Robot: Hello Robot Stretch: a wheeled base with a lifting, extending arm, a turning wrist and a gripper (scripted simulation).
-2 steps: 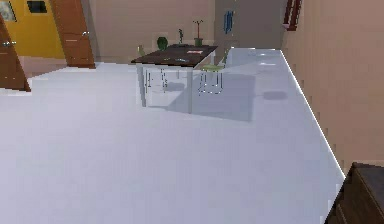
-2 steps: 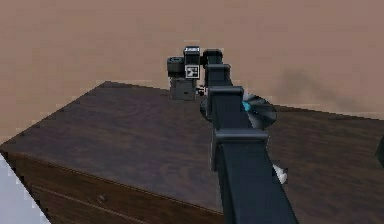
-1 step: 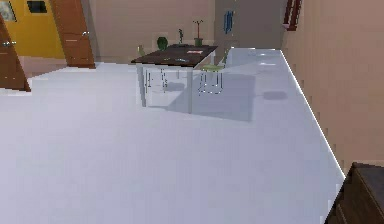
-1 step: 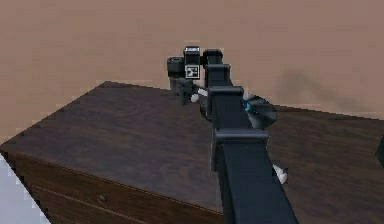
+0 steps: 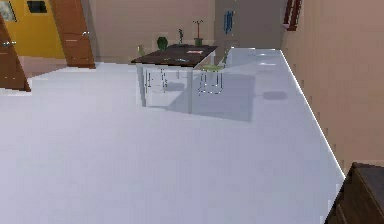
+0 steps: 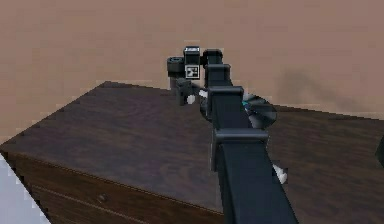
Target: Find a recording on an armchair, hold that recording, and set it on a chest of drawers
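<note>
End effector [image 6: 186,92] by chest of drawers [image 6: 105,130] top; held obj unclear.

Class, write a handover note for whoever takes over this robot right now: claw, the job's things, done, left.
Claw: at the far side of the chest of drawers; cannot tell whether it holds anything.
Things: a dark round shape on the chest top beside the arm, perhaps the recording.
Done: chest reached.
Left: confirm the recording lies there, then withdraw the arm.

Dark dining table [image 5: 180,52] with pale chairs [image 5: 212,72], yellow wall [image 5: 35,35] beyond pale floor [image 5: 150,150]
</note>
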